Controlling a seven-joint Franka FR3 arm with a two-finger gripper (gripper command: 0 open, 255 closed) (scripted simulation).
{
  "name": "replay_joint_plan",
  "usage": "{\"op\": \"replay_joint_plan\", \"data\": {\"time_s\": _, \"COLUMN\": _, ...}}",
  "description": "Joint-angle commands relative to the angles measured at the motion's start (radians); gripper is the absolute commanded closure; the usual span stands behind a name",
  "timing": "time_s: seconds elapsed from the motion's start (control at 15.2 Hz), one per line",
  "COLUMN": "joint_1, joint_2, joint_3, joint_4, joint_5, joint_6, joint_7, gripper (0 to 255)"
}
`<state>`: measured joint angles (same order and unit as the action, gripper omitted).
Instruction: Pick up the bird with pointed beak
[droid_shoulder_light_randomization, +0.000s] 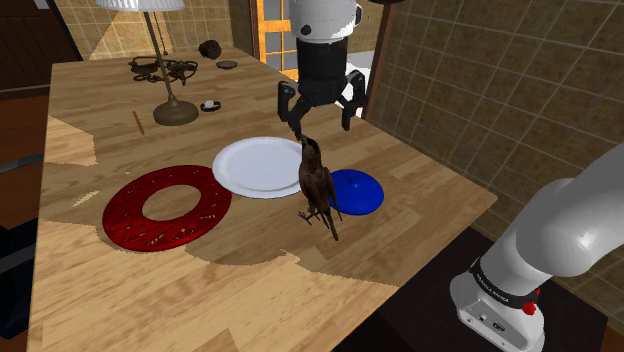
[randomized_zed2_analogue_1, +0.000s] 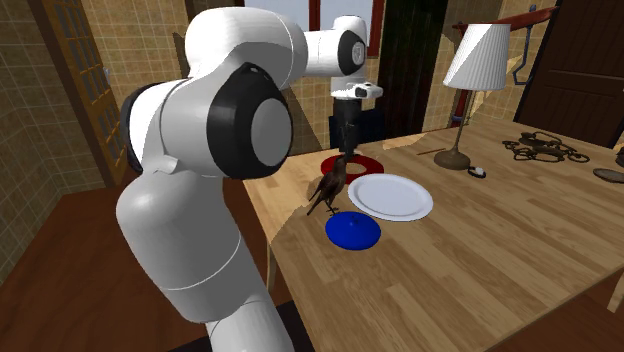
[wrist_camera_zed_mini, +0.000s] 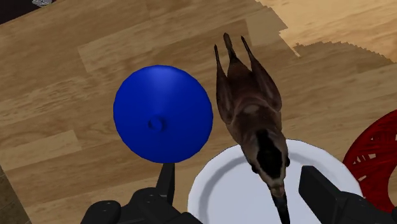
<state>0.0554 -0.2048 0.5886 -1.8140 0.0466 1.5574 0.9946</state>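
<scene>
The black gripper (wrist_camera_zed_mini: 240, 191) hangs released, fingers spread wide above the brown bird (wrist_camera_zed_mini: 251, 114). The bird stands on the table (droid_shoulder_light_randomization: 150, 290) between white plate (droid_shoulder_light_randomization: 255, 165) and blue disc (droid_shoulder_light_randomization: 358, 190), long axis steeply upright, beak up, tail down toward the near edge. The arm (droid_shoulder_light_randomization: 325, 30) points its hand straight down.

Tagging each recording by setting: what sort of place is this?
Probably a room in a house, perhaps a dining room: a wooden table carrying a shaded lamp and a white plate, tiled walls, a wooden door.
</scene>
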Motion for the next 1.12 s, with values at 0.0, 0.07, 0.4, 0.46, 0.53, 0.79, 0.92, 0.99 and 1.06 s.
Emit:
{"op": "replay_joint_plan", "data": {"time_s": 0.0, "joint_1": 0.004, "joint_2": 0.080, "joint_3": 0.041, "joint_4": 0.078, "joint_5": -0.041, "joint_6": -0.013, "joint_7": 0.070, "gripper": 0}}
{"op": "replay_joint_plan", "data": {"time_s": 0.07, "joint_1": 0.006, "joint_2": 0.078, "joint_3": 0.039, "joint_4": 0.062, "joint_5": -0.040, "joint_6": 0.001, "joint_7": 0.070, "gripper": 0}}
{"op": "replay_joint_plan", "data": {"time_s": 0.4, "joint_1": 0.008, "joint_2": 0.068, "joint_3": 0.038, "joint_4": -0.014, "joint_5": -0.034, "joint_6": 0.069, "joint_7": 0.068, "gripper": 0}}
{"op": "replay_joint_plan", "data": {"time_s": 0.46, "joint_1": 0.008, "joint_2": 0.066, "joint_3": 0.038, "joint_4": -0.029, "joint_5": -0.033, "joint_6": 0.083, "joint_7": 0.068, "gripper": 0}}
{"op": "replay_joint_plan", "data": {"time_s": 0.53, "joint_1": 0.008, "joint_2": 0.066, "joint_3": 0.038, "joint_4": -0.037, "joint_5": -0.033, "joint_6": 0.090, "joint_7": 0.068, "gripper": 0}}
{"op": "replay_joint_plan", "data": {"time_s": 0.79, "joint_1": 0.008, "joint_2": 0.066, "joint_3": 0.038, "joint_4": -0.037, "joint_5": -0.033, "joint_6": 0.090, "joint_7": 0.068, "gripper": 255}}
{"op": "replay_joint_plan", "data": {"time_s": 0.92, "joint_1": 0.008, "joint_2": 0.066, "joint_3": 0.038, "joint_4": -0.037, "joint_5": -0.033, "joint_6": 0.090, "joint_7": 0.068, "gripper": 255}}
{"op": "replay_joint_plan", "data": {"time_s": 0.99, "joint_1": 0.008, "joint_2": 0.066, "joint_3": 0.038, "joint_4": -0.037, "joint_5": -0.033, "joint_6": 0.090, "joint_7": 0.068, "gripper": 255}}
{"op": "replay_joint_plan", "data": {"time_s": 1.06, "joint_1": 0.008, "joint_2": 0.066, "joint_3": 0.038, "joint_4": -0.036, "joint_5": -0.033, "joint_6": 0.090, "joint_7": 0.068, "gripper": 255}}
